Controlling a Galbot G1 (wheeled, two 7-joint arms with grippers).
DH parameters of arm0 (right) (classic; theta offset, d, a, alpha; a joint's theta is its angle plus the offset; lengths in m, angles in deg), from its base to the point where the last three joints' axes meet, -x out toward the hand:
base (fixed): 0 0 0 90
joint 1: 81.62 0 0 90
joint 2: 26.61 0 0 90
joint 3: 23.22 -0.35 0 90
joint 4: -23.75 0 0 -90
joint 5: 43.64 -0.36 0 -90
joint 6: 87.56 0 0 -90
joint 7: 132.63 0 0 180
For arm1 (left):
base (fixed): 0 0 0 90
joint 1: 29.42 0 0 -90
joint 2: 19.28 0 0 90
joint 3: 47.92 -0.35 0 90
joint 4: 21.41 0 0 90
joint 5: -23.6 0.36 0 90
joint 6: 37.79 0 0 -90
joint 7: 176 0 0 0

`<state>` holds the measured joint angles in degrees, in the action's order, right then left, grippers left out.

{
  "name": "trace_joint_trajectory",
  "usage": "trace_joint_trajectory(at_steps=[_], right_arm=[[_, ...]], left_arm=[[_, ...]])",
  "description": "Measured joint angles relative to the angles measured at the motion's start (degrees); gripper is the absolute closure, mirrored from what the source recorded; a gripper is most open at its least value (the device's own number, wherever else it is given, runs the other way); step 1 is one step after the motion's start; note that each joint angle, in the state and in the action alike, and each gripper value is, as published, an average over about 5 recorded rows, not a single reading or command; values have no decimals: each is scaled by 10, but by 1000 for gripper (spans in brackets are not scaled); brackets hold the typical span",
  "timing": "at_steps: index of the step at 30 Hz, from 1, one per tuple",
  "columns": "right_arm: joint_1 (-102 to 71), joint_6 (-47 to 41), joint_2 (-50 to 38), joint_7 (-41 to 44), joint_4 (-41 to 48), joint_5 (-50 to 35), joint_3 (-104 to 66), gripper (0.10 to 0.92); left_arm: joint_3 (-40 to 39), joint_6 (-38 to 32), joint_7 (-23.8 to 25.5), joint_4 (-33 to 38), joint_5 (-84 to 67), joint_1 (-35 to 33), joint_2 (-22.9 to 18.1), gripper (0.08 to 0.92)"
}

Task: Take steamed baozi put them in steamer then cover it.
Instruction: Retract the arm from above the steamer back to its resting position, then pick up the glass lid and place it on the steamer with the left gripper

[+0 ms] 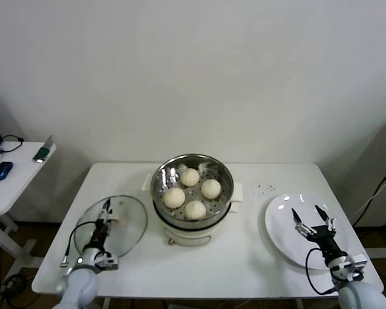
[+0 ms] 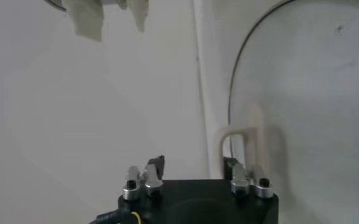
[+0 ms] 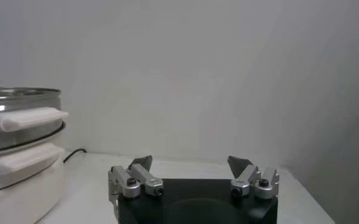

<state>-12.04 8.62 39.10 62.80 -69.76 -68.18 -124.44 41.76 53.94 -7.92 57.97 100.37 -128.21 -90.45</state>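
Grippers sat nearest me, one at each front corner of the white table (image 1: 244, 264), with the steamer (image 1: 192, 193) between them and farther back. My left gripper (image 1: 103, 219) rested over the cover (image 1: 111, 226), which lay flat on the table just left of the steamer; in the left wrist view its fingers (image 2: 155, 165) stood either side of the cover's cream bar handle (image 2: 243, 143), but I could not tell whether they were clamped on it. My right gripper (image 1: 314, 221) hovered over the empty white plate (image 1: 283, 219) to the right of the steamer, jaws spread wide and holding nothing. Beyond them, the steamer stood uncovered at the table's middle, and all four steamed baozi (image 1: 192, 194) sat on its perforated tray, close together but apart.
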Motion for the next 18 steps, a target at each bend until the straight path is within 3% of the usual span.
trace_joint_trajectory(at_steps=[12,18], right_arm=[[8,5,3,3,11,14,3,203],[12,5,-6,4,15,17,7,203]], left_arm=[[1,7,16,30,-22,-12,15,779],[10,26,31,83,-43,-37,30,850]])
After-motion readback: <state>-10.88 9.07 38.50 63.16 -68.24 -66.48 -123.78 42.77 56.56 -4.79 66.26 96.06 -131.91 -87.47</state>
